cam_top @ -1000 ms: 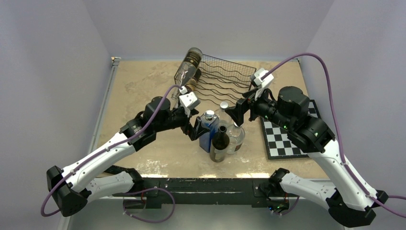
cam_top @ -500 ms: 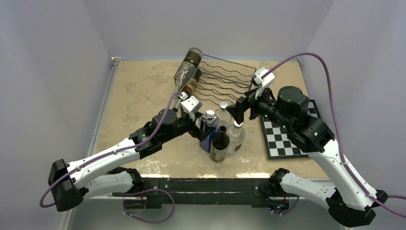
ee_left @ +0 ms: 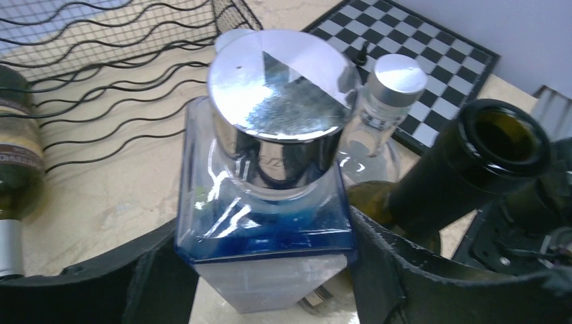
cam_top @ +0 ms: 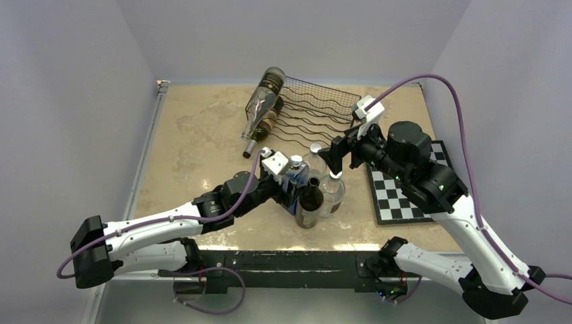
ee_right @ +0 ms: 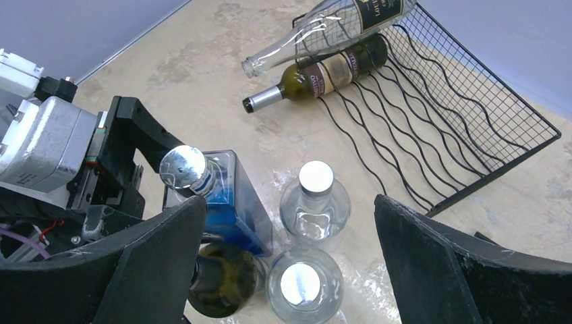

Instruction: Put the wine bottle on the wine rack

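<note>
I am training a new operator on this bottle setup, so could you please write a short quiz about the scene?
1. How many bottles lie on the wine rack?
2. True or false: the right gripper holds a bottle.
3. Which does the left gripper straddle: A dark green bottle, B blue square bottle, C round clear bottle?
Key: 1 two; 2 false, its jaws are open and empty; 3 B.

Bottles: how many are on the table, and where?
6. On the rack: clear bottle and labelled dark bottle. Standing together: blue bottle, open dark bottle, two round bottles.
</note>
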### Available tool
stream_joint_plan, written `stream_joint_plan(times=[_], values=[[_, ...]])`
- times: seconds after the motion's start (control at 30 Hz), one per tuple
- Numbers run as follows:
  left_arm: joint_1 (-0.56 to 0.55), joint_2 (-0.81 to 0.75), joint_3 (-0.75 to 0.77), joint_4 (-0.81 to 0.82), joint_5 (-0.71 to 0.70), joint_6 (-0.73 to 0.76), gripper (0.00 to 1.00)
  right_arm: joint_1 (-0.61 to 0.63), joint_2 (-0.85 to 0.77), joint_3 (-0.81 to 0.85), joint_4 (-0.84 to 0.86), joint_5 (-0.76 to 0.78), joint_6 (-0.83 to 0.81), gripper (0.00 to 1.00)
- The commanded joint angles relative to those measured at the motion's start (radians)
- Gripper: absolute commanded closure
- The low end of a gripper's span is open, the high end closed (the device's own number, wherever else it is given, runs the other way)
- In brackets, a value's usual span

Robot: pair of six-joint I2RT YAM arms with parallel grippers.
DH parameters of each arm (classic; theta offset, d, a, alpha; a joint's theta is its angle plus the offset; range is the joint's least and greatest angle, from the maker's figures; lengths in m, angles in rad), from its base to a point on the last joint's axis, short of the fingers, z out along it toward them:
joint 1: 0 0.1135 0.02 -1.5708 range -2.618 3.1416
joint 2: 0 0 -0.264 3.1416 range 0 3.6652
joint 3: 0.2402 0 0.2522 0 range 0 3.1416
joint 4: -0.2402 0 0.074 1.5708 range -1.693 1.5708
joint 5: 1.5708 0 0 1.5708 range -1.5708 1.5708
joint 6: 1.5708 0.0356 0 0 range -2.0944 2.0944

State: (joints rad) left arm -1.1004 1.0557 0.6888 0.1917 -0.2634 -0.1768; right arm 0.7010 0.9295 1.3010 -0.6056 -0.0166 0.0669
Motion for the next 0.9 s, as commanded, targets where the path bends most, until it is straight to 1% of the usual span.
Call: stream_joint_plan(times=[0.0,0.13,0.17,0.27,0.4,0.57,0.77,0.87], values=[[-0.015,0.022,-0.001,0.124,-0.059,0.053,0.4,-0.001,0.0,0.015,0.025,0.014,-0.01,0.01],[-0.016,0.019,0.01,0.124,-0.066,0.07,0.6,-0.001,0.006,0.03,0.021,0.014,-0.01,0.01],[-0.016,0.017,0.014,0.119,-0.068,0.074,0.69,-0.001,0.007,0.031,0.021,0.014,-0.009,0.01],[-0.016,0.008,0.031,0.098,-0.077,0.092,1.0,-0.002,0.013,0.041,0.023,0.0,-0.002,0.01],[-0.016,-0.021,0.066,0.057,-0.119,0.107,1.0,-0.001,0.027,0.053,0.03,-0.036,0.023,0.01],[-0.014,-0.045,0.2,-0.122,-0.198,0.11,1.0,-0.002,0.02,0.039,0.088,-0.115,0.022,0.01],[-0.003,-0.089,0.271,-0.189,-0.234,0.097,1.0,-0.001,0.029,0.034,0.136,-0.175,0.02,0.01],[0.0,-0.107,0.317,-0.263,-0.266,0.094,1.0,-0.002,0.02,0.012,0.176,-0.224,0.018,0.01]])
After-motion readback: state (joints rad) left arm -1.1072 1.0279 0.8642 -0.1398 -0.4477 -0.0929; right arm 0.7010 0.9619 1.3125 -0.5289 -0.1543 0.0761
